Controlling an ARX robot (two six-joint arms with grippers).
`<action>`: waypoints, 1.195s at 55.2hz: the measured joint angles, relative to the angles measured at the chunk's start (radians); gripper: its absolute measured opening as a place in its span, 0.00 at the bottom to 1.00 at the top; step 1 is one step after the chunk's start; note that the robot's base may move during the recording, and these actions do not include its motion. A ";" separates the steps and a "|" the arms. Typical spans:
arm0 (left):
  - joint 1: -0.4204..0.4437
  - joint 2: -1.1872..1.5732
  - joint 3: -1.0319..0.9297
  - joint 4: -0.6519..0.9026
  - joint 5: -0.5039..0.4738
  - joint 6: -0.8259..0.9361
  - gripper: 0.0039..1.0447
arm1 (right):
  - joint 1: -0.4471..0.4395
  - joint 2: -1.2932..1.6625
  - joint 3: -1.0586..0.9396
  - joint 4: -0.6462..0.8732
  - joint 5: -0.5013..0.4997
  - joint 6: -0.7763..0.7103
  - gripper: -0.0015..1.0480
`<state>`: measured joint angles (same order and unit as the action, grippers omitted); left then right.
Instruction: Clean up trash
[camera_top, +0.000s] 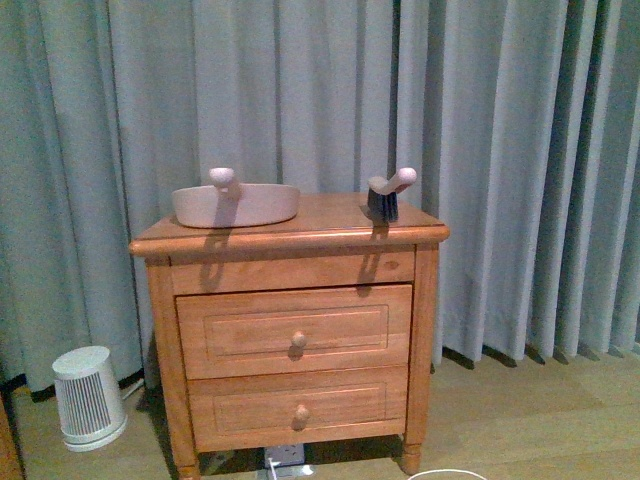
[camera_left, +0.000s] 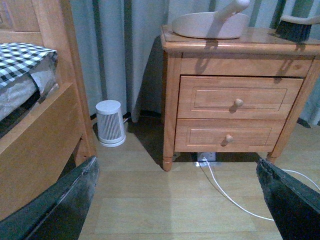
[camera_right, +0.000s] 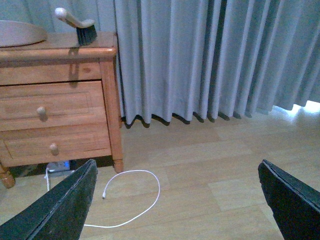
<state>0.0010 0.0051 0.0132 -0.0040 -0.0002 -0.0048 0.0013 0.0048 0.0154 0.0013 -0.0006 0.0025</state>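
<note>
**Trash out of sight, both jaws wide**

The trash cannot be made out in any of the three views, so its place and look cannot be told. The front view shows neither arm. A white arc at its lower edge is cut off by the frame.

In the left wrist view the left gripper (camera_left: 176, 165) shows only two dark fingertips, set far apart at the lower corners. The jaws stand wide over bare wooden floor (camera_left: 165, 210), holding and touching nothing. The right gripper (camera_right: 176, 164) is the same: jaws wide and empty, with a loose white cable (camera_right: 145, 195) on the floor beyond them.

A pale pink dustpan (camera_top: 236, 205) sits on the left of the two-drawer wooden bench (camera_top: 290, 330), and a dark-bristled brush (camera_top: 383, 198) on the right, well apart. A grey curtain (camera_top: 500, 150) hangs behind. A small white ribbed appliance (camera_top: 88, 395) stands on the floor left of the bench, and a bed (camera_left: 30, 125) with a checked cover is half cut off.
</note>
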 joint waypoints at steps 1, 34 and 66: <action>0.000 0.000 0.000 0.000 0.000 0.000 0.93 | 0.000 0.000 0.000 0.000 0.000 0.000 0.93; 0.000 0.000 0.000 0.000 0.000 0.000 0.93 | 0.000 0.000 0.000 0.000 0.000 0.000 0.93; 0.000 0.000 0.000 0.000 0.000 0.000 0.93 | 0.000 0.000 0.000 0.000 0.000 0.000 0.93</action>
<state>0.0010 0.0048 0.0132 -0.0040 -0.0002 -0.0048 0.0013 0.0044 0.0154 0.0013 -0.0010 0.0025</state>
